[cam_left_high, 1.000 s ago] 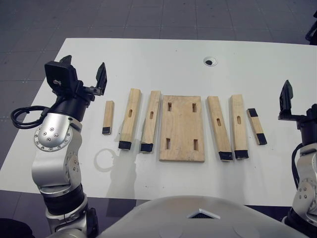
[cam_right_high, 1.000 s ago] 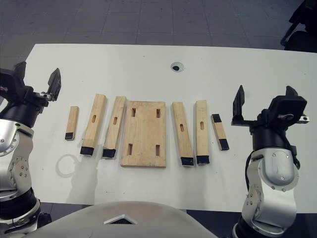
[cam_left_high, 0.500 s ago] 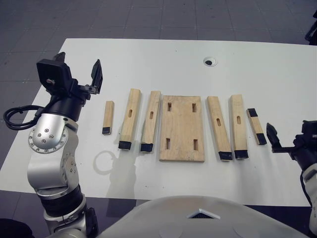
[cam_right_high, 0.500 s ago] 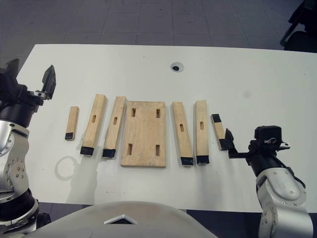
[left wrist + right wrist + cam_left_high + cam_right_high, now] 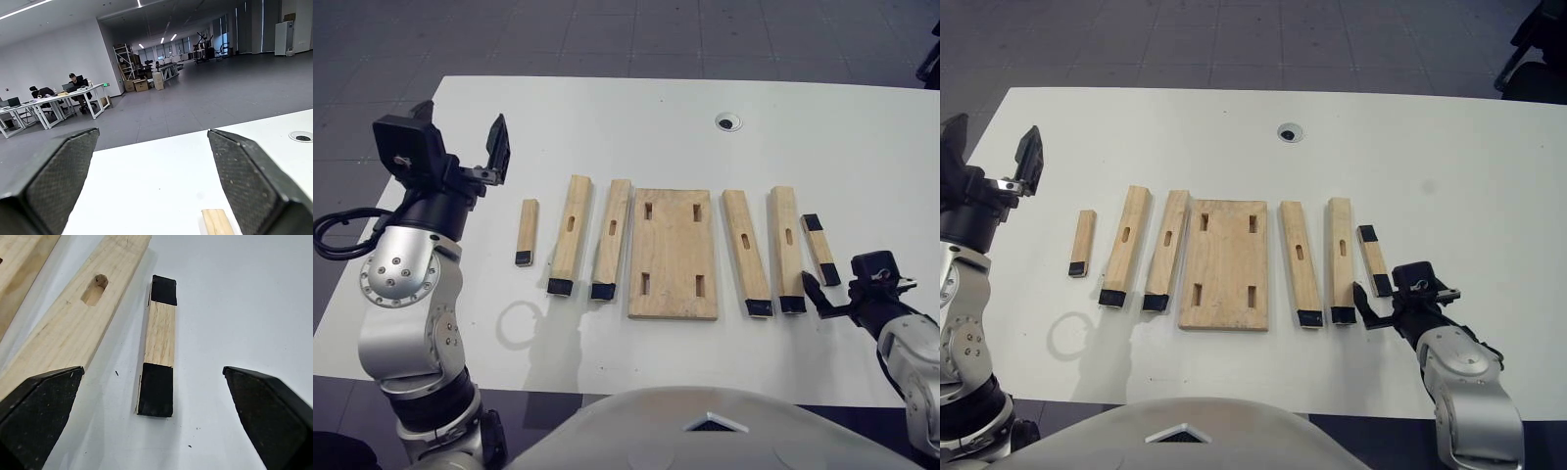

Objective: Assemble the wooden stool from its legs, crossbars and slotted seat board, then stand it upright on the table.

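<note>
On white tabletop (image 5: 607,117) | right pincer (image 5: 152,371) spread, low, facing black-tipped crossbar (image 5: 160,333) beside slotted leg (image 5: 73,328) | left pincer (image 5: 152,147) spread, raised near left edge | cable grommet (image 5: 728,121) beyond seat board (image 5: 674,253)

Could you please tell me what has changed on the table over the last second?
The right gripper dropped from its raised spot on the right to sit low before the near end of the right short crossbar, jaws open. The left gripper drifted slightly left, jaws open. The seat board, legs and left crossbar stayed put.
</note>
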